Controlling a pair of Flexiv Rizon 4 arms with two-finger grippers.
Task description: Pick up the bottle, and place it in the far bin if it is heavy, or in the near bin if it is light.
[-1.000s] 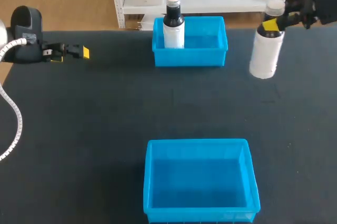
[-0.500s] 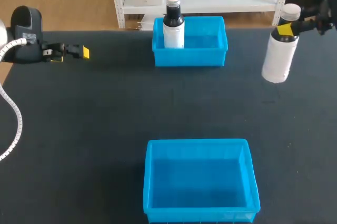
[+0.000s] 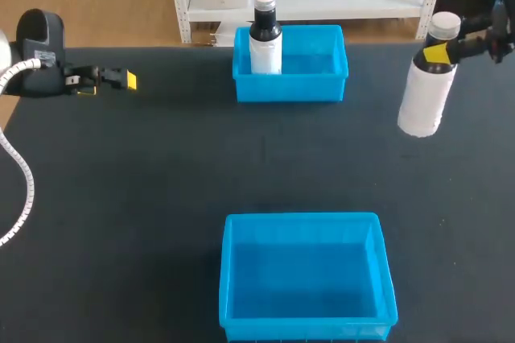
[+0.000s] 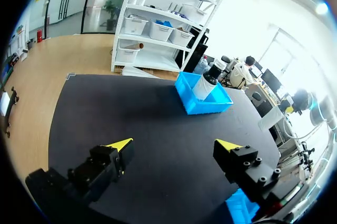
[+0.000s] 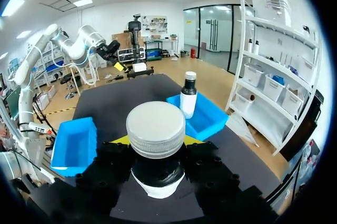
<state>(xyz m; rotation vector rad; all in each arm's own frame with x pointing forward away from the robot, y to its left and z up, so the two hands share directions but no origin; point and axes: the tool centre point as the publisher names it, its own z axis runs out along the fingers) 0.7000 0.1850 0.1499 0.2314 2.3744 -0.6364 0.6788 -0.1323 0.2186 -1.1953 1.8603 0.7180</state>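
A white bottle (image 3: 422, 101) with a dark neck and pale cap hangs slightly tilted above the table's right side, my right gripper (image 3: 439, 53) shut on its neck. In the right wrist view the cap (image 5: 156, 129) fills the space between the right gripper's (image 5: 156, 144) yellow tips. The far bin (image 3: 302, 65) at the table's back edge holds another upright bottle (image 3: 265, 37) in its left end. The near bin (image 3: 306, 278) lies empty at the front. My left gripper (image 3: 121, 80) is at the far left, open (image 4: 174, 148) with nothing between its fingers.
Both blue bins also show from the wrists: the far bin (image 4: 205, 100) with its bottle (image 4: 208, 79) ahead of the left gripper, the near bin (image 5: 76, 140) and far bin (image 5: 202, 116) beyond the held bottle. Dark tabletop (image 3: 161, 182) lies between the bins.
My right gripper has carried the bottle to the right and a little toward the front. The left arm has not moved.
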